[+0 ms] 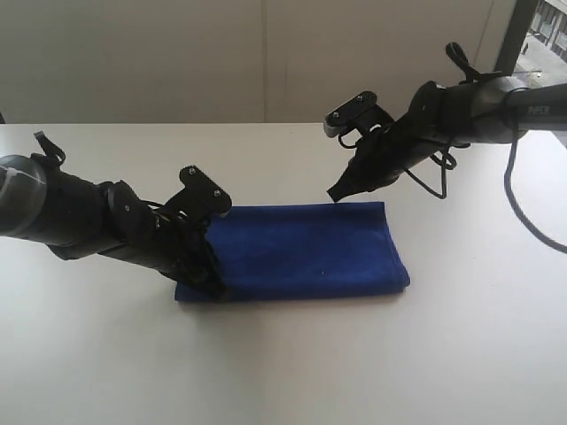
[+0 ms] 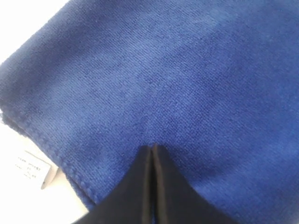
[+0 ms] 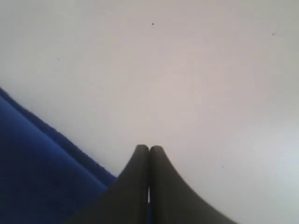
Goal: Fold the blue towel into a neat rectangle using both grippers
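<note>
The matte white table (image 1: 283, 372) fills the foreground, and at its middle the blue towel (image 1: 310, 252) lies folded into a flat rectangle, a small white tag (image 2: 32, 169) showing beside its hemmed edge. At the towel's 9 o'clock end the left gripper (image 2: 152, 148) holds its tips above the pile, jaws pressed together, while at the 12 o'clock hem the right gripper (image 1: 335, 197) hangs with jaws likewise pressed together, holding nothing. Beyond, at 12 o'clock, stands a plain pale wall (image 1: 177, 62), with a strip of window (image 1: 545, 31) at 2 o'clock.
</note>
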`<act>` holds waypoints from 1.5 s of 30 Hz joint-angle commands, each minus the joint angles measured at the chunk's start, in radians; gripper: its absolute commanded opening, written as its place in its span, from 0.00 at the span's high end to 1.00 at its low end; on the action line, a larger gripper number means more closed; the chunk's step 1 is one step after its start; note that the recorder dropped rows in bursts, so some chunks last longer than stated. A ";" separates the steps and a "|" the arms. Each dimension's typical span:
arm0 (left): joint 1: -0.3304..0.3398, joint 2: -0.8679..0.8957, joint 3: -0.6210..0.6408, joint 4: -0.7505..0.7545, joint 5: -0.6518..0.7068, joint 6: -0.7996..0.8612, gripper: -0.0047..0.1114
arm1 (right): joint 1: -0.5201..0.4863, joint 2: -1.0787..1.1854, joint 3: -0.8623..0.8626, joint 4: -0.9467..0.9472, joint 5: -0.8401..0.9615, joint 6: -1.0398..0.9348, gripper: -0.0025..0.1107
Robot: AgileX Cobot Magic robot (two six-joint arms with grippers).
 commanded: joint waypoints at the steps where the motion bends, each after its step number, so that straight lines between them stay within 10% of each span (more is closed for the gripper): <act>1: 0.002 0.038 0.012 -0.004 0.034 -0.011 0.96 | -0.005 -0.047 -0.003 -0.026 0.107 0.024 0.98; 25: 0.002 -0.004 0.012 -0.004 0.034 0.027 0.96 | -0.005 -0.045 -0.002 -0.154 0.154 0.007 0.98; 45: 0.166 -0.830 0.102 -0.007 0.317 -0.058 0.96 | -0.005 -0.837 0.192 -0.152 0.290 0.308 0.98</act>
